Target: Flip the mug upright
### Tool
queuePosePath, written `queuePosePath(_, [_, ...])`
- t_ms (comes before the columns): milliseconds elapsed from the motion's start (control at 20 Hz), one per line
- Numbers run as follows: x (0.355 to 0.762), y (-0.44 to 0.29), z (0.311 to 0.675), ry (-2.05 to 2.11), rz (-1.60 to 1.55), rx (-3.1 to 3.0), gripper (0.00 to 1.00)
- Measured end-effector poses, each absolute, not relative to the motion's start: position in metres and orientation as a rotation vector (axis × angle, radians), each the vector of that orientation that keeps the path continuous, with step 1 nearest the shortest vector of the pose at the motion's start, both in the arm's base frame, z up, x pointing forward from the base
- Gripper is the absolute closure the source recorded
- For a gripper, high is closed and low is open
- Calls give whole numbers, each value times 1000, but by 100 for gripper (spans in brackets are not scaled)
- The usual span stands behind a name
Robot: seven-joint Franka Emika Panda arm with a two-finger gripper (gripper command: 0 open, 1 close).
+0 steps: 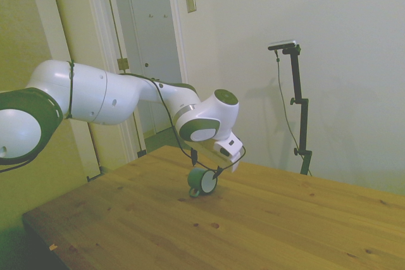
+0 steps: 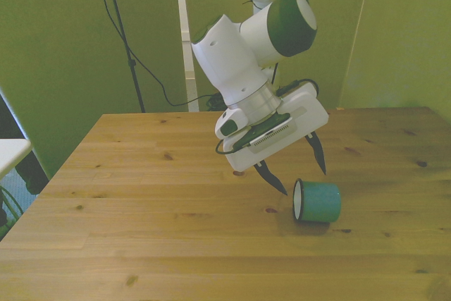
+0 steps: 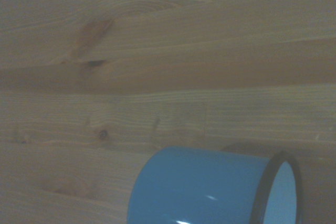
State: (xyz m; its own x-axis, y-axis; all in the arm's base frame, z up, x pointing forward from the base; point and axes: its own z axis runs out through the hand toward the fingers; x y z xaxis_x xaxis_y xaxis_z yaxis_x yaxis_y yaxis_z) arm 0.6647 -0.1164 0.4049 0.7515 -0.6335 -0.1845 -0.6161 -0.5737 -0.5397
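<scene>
Mug (image 2: 318, 202): lay on its side on the tabletop (image 2: 141, 195), white inside and dark rim turned toward the front view's left; teal wall up; handle not made out in the front view.
Mug in side view (image 1: 202, 182): sat on its side just below the arm's wrist, white mouth facing the near right of that picture, small loop low on its left.
Mug in wrist view (image 3: 210, 187): close and blurred, smooth wall with a dark rim and pale inside.
Gripper (image 2: 298, 166): hung tilted just above and to the front view's left of the mug, not touching it.
Fingers (image 2: 272, 178): two dark tips, spread wide apart, nothing between them; one tip near the mug's rim, the other higher, above the mug.
Tabletop: pale knotty wood, mug right of centre in the front view.
Arm (image 1: 114, 96): white, reached in from the side view's left.
</scene>
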Motion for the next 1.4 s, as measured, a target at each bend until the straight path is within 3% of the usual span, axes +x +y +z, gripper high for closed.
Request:
queuePosePath(450, [683,-116,367,783,81,-2250,0])
queuePosePath(1400, [678,-108,358,631,121,-2136,0])
